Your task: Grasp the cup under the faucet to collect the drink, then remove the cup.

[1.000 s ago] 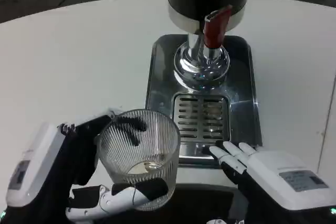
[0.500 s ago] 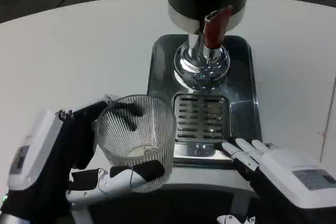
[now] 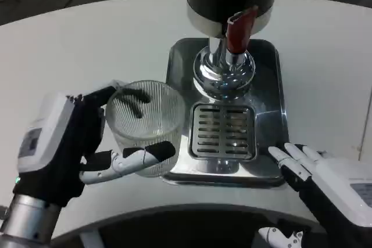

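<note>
Left hand fingers wrap the ribbed cup, contents unclear, beside the tray; right hand fingers spread.

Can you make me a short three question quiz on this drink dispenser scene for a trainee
1. True or false: the left hand holds the ribbed glass cup.
2. Where does the cup sit? A) on the drain grille under the faucet B) left of the grille, at the metal tray edge C) behind the dispenser
3. Fill in: the right hand holds ____.

Key: 1 true; 2 B; 3 nothing, its fingers are spread near the tray's front right corner.
</note>
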`<state>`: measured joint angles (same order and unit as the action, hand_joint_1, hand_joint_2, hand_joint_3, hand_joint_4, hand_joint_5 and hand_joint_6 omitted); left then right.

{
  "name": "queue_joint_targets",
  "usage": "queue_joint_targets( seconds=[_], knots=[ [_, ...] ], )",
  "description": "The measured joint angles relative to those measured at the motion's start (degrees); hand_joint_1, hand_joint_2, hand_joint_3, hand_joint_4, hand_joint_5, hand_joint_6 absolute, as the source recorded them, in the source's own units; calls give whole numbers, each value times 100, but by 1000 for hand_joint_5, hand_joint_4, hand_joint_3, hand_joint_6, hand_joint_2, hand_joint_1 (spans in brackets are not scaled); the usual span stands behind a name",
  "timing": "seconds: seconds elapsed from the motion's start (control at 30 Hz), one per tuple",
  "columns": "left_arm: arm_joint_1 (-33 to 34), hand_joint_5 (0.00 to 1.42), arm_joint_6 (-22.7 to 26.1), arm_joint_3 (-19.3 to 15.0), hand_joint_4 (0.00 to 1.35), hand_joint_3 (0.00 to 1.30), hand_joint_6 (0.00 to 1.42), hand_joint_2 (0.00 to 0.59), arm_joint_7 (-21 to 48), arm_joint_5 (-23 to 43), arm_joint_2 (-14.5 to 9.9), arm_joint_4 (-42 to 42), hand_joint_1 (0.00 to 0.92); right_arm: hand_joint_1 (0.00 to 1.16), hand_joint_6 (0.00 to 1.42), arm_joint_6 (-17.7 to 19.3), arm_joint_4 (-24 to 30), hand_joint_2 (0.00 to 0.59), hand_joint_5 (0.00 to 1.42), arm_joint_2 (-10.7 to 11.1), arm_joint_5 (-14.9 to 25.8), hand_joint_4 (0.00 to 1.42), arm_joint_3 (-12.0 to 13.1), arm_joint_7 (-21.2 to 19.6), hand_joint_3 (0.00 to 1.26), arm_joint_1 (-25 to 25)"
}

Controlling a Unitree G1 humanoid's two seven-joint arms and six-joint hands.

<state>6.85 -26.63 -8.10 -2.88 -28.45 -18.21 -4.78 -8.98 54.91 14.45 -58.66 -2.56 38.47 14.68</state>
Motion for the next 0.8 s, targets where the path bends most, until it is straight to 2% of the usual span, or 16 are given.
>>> queue_joint_targets(
  seconds=[0.27,0.47,0.8],
  knots=[
    [738,1424,65,373,1244,1027,1424,263,-468,-396,-29,919,496,364,0,45,120,375,0,-15,156,0,123,-67,63,98],
    [1441,1424,208,859,1244,1027,1424,263,-981,-726,37,1931,496,364,0,57,217,375,0,-16,305,0,239,-67,63,114],
    [2362,1424,253,1446,1244,1027,1424,263,-1454,-835,102,3016,496,364,0,63,386,375,0,0,483,0,407,-67,63,264]
  ],
)
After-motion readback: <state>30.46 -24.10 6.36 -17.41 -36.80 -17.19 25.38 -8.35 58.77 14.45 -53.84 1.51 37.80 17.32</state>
